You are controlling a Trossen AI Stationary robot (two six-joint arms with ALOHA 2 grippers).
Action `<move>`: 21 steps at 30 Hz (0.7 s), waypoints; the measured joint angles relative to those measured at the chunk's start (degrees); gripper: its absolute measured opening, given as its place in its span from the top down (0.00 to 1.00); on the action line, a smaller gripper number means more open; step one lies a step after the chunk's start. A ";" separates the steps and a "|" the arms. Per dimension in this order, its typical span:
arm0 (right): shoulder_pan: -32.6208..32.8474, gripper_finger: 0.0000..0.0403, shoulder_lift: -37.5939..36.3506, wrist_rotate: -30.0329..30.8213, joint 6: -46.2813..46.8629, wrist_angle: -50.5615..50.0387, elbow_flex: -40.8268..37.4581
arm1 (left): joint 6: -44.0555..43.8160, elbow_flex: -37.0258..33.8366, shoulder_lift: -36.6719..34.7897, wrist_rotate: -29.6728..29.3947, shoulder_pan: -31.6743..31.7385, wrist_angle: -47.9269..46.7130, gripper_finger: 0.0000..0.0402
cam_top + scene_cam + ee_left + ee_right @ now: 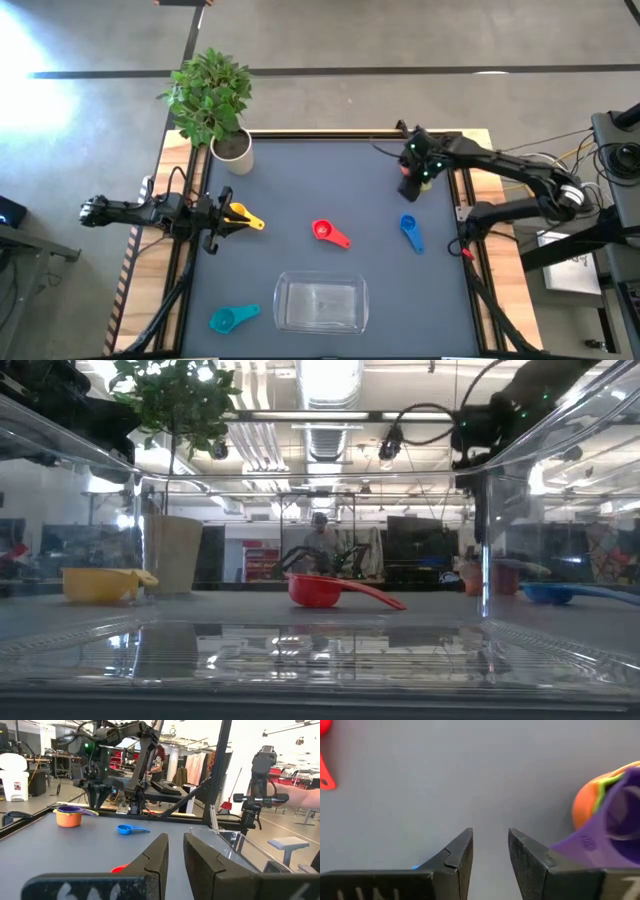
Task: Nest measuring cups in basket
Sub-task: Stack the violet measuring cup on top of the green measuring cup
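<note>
My right pincer [490, 851] hangs narrowed and empty just beside the stacked orange cup [587, 802] near the table's back right; the tub [320, 303] lies well forward.

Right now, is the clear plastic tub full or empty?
Empty: the clear rectangular plastic tub holds nothing in the high view; the teal measuring cup lies outside, beside it.

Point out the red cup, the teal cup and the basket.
red cup [322, 230]: high view, on its bowl.
teal cup [222, 321]: high view, on its bowl.
basket [281, 303]: high view, on its left wall.
</note>
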 joint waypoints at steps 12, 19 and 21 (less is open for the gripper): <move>1.35 0.73 4.99 7.47 3.66 -0.89 -1.05 | 0.00 -0.01 0.00 0.00 0.00 -0.01 0.90; 1.34 0.73 3.50 15.00 5.55 -5.97 -0.46 | 0.01 0.00 0.00 0.00 0.00 -0.01 0.90; 1.34 0.73 2.46 16.98 5.81 -7.58 -0.06 | 0.02 0.00 -0.01 0.00 0.00 -0.01 0.90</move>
